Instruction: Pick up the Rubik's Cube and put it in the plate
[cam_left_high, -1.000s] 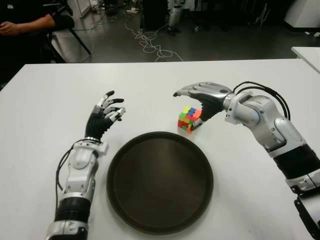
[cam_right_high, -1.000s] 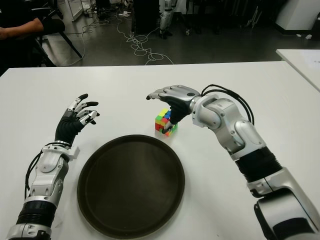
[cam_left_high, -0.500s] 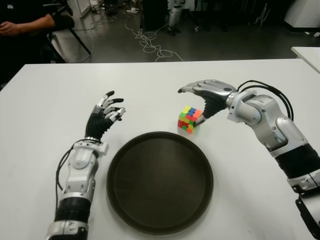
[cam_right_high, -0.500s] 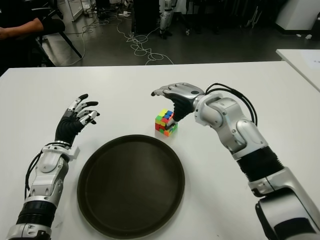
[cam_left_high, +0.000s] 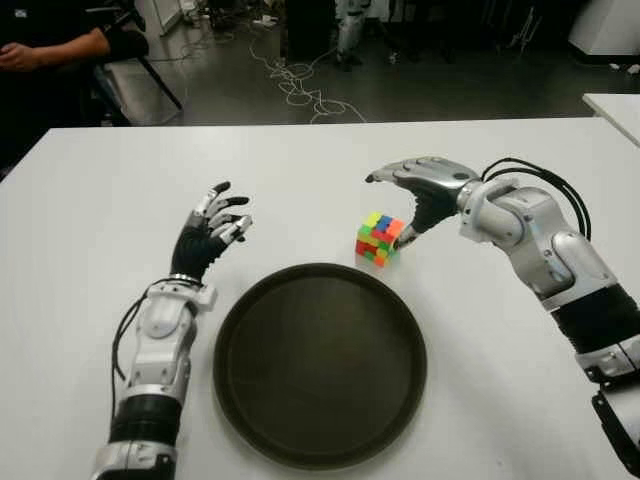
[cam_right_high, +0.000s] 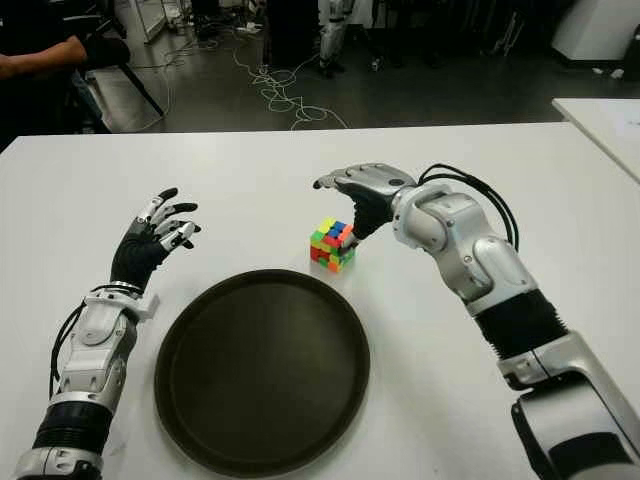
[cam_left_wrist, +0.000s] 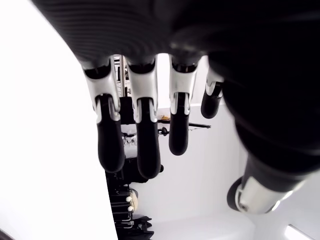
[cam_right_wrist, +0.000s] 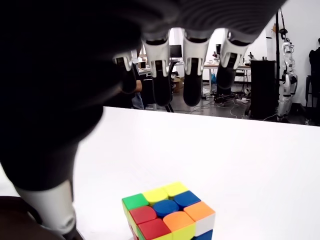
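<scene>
The Rubik's Cube stands on the white table, just behind the far right rim of the dark round plate. My right hand hovers over and to the right of the cube, open, its fingers spread above it and the thumb close beside its right face. In the right wrist view the cube sits free below the palm with nothing gripping it. My left hand is idle to the left of the plate, fingers open and raised.
A seated person is past the table's far left corner. Cables lie on the floor behind the table. Another white table shows at the right edge.
My right hand has shifted a little to the right, still over the cube. The cube and the left hand have not moved.
</scene>
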